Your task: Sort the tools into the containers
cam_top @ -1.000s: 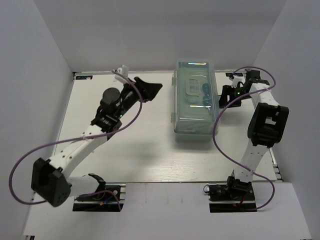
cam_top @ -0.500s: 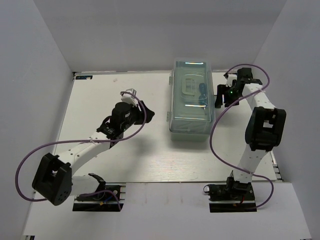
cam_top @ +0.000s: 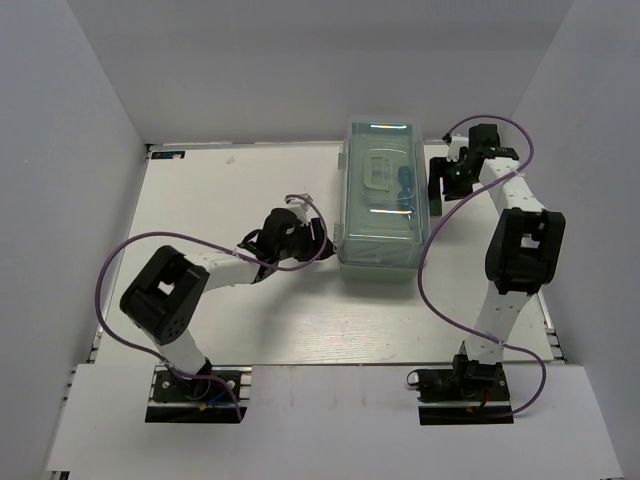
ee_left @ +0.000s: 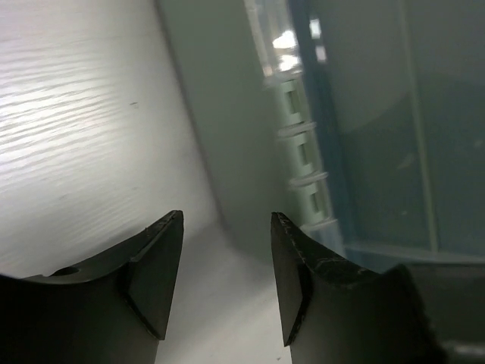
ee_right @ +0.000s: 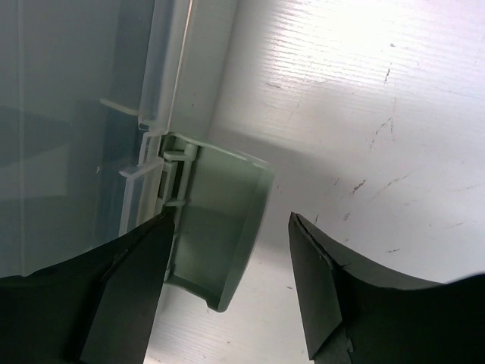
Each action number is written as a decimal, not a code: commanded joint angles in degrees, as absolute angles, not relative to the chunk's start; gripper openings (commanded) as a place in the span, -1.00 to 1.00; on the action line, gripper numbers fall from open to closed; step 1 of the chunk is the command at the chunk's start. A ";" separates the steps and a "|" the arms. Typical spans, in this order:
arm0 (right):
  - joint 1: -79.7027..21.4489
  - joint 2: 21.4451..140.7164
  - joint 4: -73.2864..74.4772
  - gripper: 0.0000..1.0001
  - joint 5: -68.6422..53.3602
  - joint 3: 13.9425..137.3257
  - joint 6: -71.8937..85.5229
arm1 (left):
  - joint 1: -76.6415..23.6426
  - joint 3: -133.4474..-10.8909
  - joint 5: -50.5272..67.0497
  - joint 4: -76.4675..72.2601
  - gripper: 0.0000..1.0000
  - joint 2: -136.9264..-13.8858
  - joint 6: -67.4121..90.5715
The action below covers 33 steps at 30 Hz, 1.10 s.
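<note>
The pale mint-green toolbox (cam_top: 380,205) with its translucent lid shut stands at the table's far middle. Something blue shows through the lid; no tools lie in the open. My left gripper (cam_top: 318,240) is open and empty, low against the box's left side near its front corner; in the left wrist view the box wall (ee_left: 227,129) is just ahead of the fingers. My right gripper (cam_top: 437,188) is open at the box's right side. In the right wrist view its jaws straddle the box's green latch flap (ee_right: 223,227), which hangs open.
White walls close in the table on the left, back and right. The right arm's purple cable (cam_top: 432,260) loops beside the box's right front corner. The white tabletop (cam_top: 230,190) stretches left of the box.
My left arm has swung down to the box's left front side. My right gripper has shifted slightly back along the box's right side. The box has slid slightly left.
</note>
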<state>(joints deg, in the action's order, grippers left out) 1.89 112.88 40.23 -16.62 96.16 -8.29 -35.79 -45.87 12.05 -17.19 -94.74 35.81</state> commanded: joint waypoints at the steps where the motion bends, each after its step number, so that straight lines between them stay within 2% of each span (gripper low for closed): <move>1: 1.06 110.83 38.32 0.37 -18.72 96.95 -8.26 | -37.52 -50.53 17.39 -22.15 0.19 -96.31 36.12; 9: 0.35 109.25 37.71 0.37 -13.81 96.86 -8.26 | -39.29 -51.86 19.16 -23.55 0.19 -99.14 36.12; 14: 0.44 105.92 34.73 0.37 -5.90 94.49 -7.82 | -39.81 -51.86 19.16 -22.95 0.19 -99.14 36.12; 19: 0.62 99.24 30.15 0.43 4.45 88.53 -9.49 | -39.11 -50.02 7.41 -10.34 0.19 -94.06 36.65; 22: 0.62 91.77 27.16 0.50 7.82 84.57 -11.76 | -38.58 -49.39 -4.02 1.00 0.38 -86.15 36.65; 23: 0.79 87.23 27.07 0.59 6.95 84.03 -11.95 | -38.58 -49.39 -6.22 3.40 0.55 -83.87 36.13; 24: 0.79 85.53 27.51 0.78 5.81 82.37 -11.95 | -38.58 -49.39 -9.29 5.34 0.65 -78.80 35.25; 26: 0.62 78.68 27.42 0.81 2.39 77.11 -12.84 | -38.58 -49.39 -9.93 9.48 0.99 -73.42 30.87; 29: 0.35 70.80 27.86 0.81 1.23 69.65 -7.66 | -38.58 -49.39 -9.32 13.51 0.99 -63.39 22.46; 33: 0.44 61.89 31.29 0.81 -4.11 61.37 -4.74 | -38.58 -53.07 -11.41 23.61 0.99 -56.78 14.69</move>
<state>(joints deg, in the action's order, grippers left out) 0.58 65.01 28.80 0.23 66.17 -7.62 -38.48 -50.48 -7.64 12.23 -59.24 23.46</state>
